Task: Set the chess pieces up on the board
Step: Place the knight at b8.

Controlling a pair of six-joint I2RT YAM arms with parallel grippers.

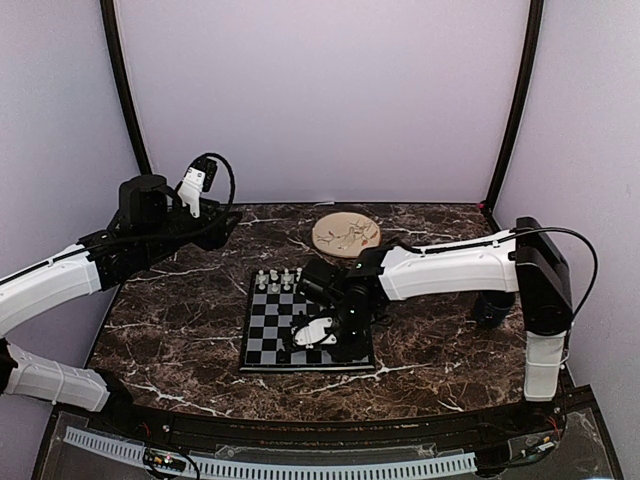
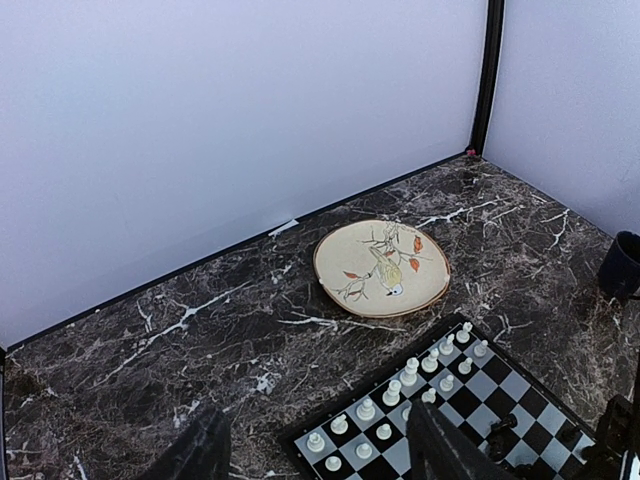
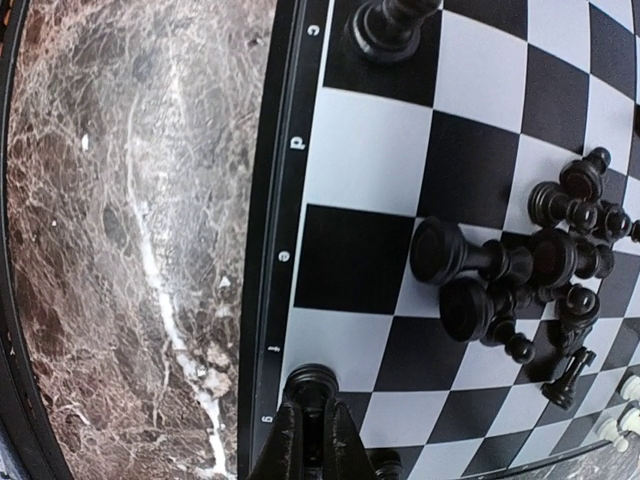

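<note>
2 risks from here. Left gripper [image 2: 320, 455] is hovering left of the board [image 1: 262, 335], fingers spread and holding nothing, so it's not threatening anything. White pieces [image 2: 400, 385] are standing along the board's far rows. Right gripper [image 3: 312, 440] is pinching a black piece [image 3: 312, 382] at the board's lettered edge; letting go off-centre is risking a topple. Black pile [image 3: 510, 285] is lying mid-board nearby, and an arm sweep is risking scattering it.

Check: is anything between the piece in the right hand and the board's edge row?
Nothing visible. The right hand holds a black piece at the edge row near g; the toppled black pieces lie further inward, apart.
</note>
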